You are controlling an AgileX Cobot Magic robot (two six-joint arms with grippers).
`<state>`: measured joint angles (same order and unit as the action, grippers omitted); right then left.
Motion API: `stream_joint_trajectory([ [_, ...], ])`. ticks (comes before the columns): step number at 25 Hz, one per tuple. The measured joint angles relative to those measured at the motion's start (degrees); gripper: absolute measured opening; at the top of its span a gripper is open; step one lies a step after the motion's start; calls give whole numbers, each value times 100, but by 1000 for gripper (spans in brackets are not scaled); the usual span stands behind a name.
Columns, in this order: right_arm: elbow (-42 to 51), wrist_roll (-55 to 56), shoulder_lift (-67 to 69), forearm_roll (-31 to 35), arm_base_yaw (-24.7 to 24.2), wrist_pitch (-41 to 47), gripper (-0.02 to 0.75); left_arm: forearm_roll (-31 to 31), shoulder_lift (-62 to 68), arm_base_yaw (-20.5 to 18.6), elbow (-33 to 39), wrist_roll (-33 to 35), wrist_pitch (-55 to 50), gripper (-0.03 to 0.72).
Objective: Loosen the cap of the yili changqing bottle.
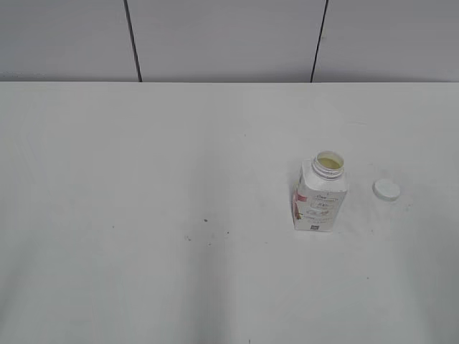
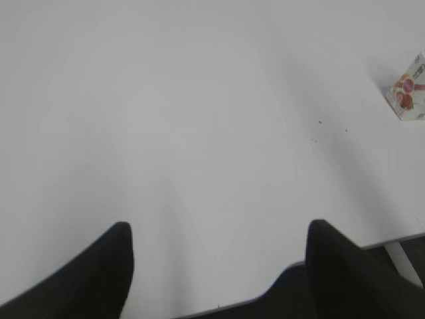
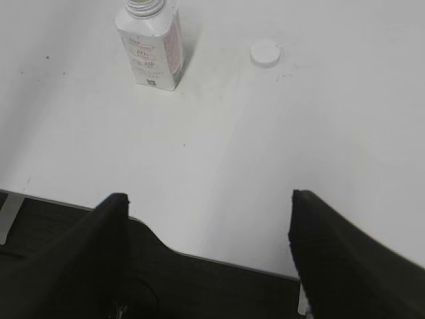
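Observation:
The yili changqing bottle (image 1: 320,199) stands upright on the white table, right of centre, with its neck open and no cap on it. The white cap (image 1: 386,189) lies flat on the table to the bottle's right, apart from it. The right wrist view shows the bottle (image 3: 150,50) and the cap (image 3: 265,53) far ahead of my open, empty right gripper (image 3: 207,203), which hangs over the table's near edge. The left wrist view shows a corner of the bottle (image 2: 409,92) at far right. My left gripper (image 2: 219,232) is open and empty. Neither gripper shows in the exterior view.
The white table (image 1: 143,215) carries a few small dark specks (image 1: 204,221) left of the bottle. A grey panelled wall (image 1: 229,36) stands behind the table's far edge. The table's near edge (image 3: 219,262) runs under the right gripper.

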<state>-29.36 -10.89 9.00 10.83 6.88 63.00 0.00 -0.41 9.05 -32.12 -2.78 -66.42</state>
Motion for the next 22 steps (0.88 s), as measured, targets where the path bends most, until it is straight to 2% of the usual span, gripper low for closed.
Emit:
stream_joint_trajectory([
  [5, 0, -16, -128, 10, 0, 6, 586, -31, 0, 0, 218, 0, 511, 492],
  [22, 0, -69, -128, 10, 0, 6, 586, 0, 0, 0, 238, 22, 563, 491],
])
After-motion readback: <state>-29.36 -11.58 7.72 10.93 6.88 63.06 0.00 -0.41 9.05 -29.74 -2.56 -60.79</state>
